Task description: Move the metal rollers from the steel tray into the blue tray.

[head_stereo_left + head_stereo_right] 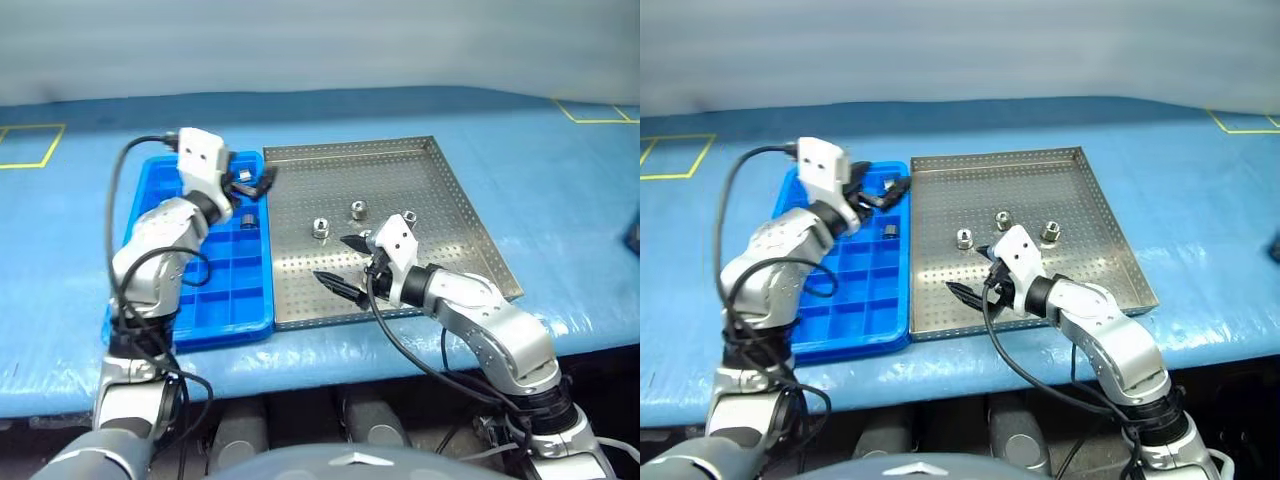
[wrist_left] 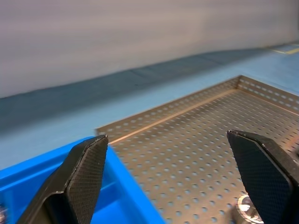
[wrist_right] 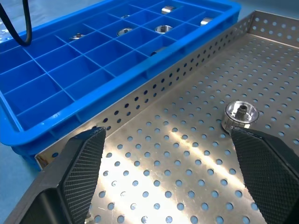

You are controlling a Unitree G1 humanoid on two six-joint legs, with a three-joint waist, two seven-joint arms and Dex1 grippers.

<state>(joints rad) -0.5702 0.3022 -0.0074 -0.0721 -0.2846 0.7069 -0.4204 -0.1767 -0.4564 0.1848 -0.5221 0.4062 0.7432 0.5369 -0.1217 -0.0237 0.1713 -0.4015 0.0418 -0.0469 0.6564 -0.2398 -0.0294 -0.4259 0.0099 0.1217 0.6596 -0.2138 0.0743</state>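
With three metal rollers left near centre of the steel tray, job is part done; several already sit in the blue tray compartments at 9 o'clock of it. Left gripper hangs over the trays' shared edge, jaws wide, nothing held. Right gripper sits low at approx 6 o'clock of the rollers, jaws wide, empty. Risks: round pieces may roll or skid on the perforated floor if nudged by one finger; both arms converging on the same rollers could clash.
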